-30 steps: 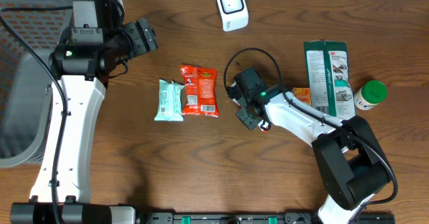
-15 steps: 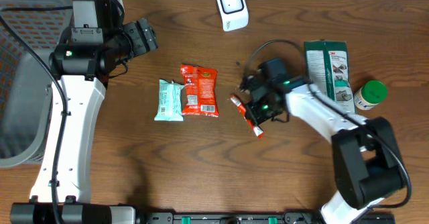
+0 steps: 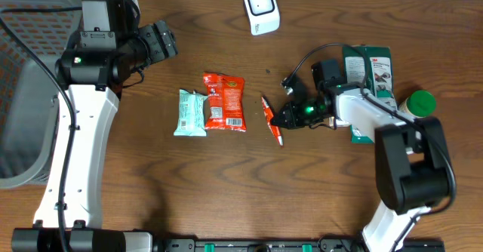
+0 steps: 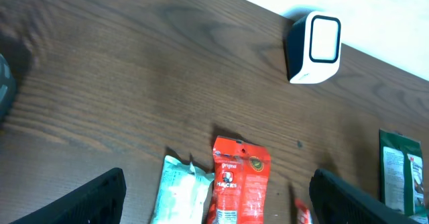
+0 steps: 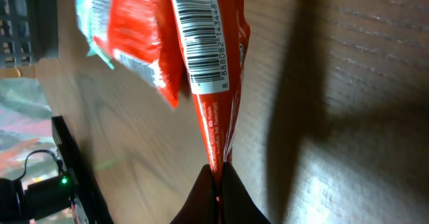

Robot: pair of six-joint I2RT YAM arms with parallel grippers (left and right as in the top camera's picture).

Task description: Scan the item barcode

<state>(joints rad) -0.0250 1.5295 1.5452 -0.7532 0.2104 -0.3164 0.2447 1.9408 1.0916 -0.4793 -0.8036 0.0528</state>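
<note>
A thin red sachet point(image 3: 271, 119) is pinched edge-on near its middle by my right gripper point(image 3: 290, 115), which is shut on it just above the table's middle. In the right wrist view the sachet point(image 5: 209, 96) rises from the closed gripper point(image 5: 216, 175), and its white barcode label point(image 5: 198, 41) faces the camera. The white scanner point(image 3: 260, 8) stands at the table's far edge, also in the left wrist view point(image 4: 315, 47). My left gripper point(image 3: 158, 44) hangs open at the far left, nothing between its fingers point(image 4: 90, 201).
A red snack bag point(image 3: 224, 101) and a mint-green packet point(image 3: 191, 113) lie side by side left of the sachet. A green 3M pack point(image 3: 370, 86) and a green-lidded bottle point(image 3: 417, 106) sit at the right. A grey mesh basket point(image 3: 23, 93) is at the left edge.
My right gripper has risen a little and turned, taking the red sachet with it, so the sachet now stands on edge. The left arm has stayed still.
</note>
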